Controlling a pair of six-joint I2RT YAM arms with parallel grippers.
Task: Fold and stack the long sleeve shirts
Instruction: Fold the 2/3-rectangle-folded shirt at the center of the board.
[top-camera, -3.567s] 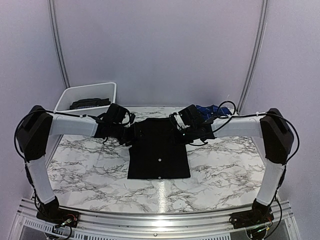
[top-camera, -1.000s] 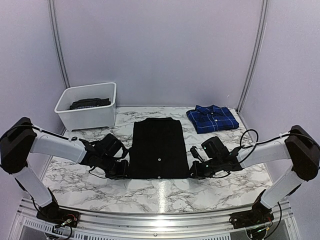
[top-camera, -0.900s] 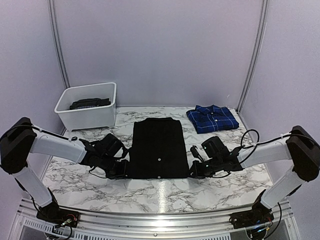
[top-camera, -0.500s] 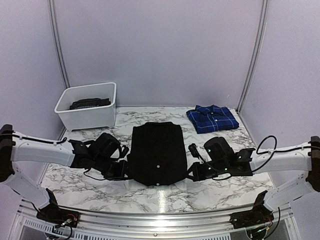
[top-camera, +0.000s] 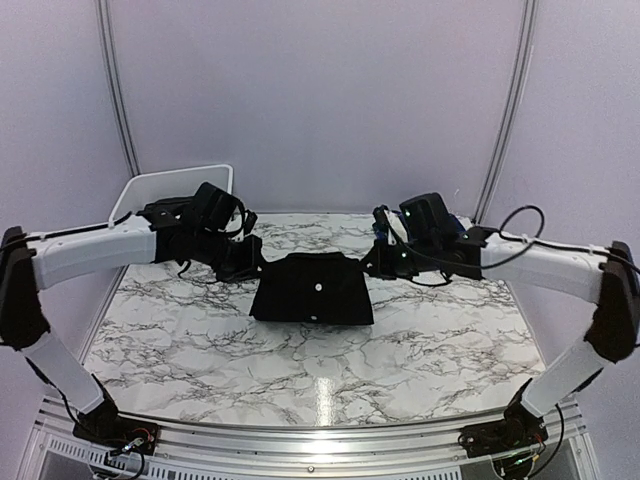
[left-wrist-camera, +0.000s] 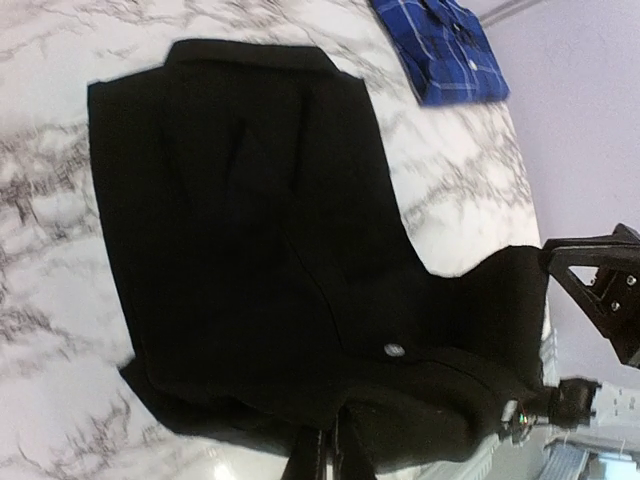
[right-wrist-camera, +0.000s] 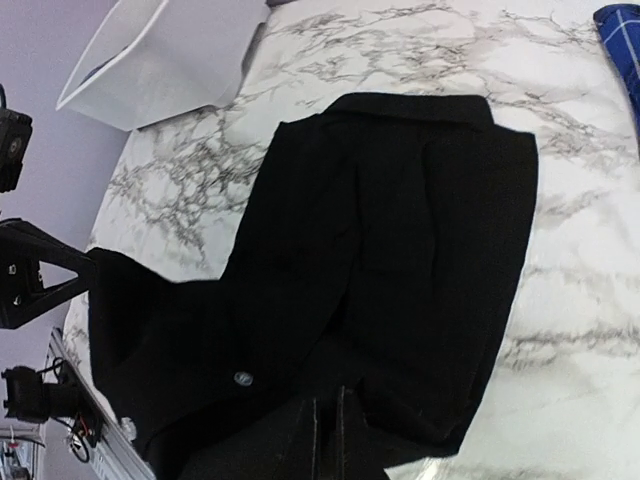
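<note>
Black shirt (top-camera: 312, 292) sits mid-surface, near hem lifted off the marble surface (top-camera: 200, 345), collar end toward the far side. Left hand (top-camera: 250, 268) is clenched on the hem's left corner, right hand (top-camera: 372, 262) on the right corner. Hem spans left-right; the collar lies far of both hands, equally near each. Blue plaid shirt (left-wrist-camera: 440, 45) lies folded far right, white bin (right-wrist-camera: 160, 60) far left.
</note>
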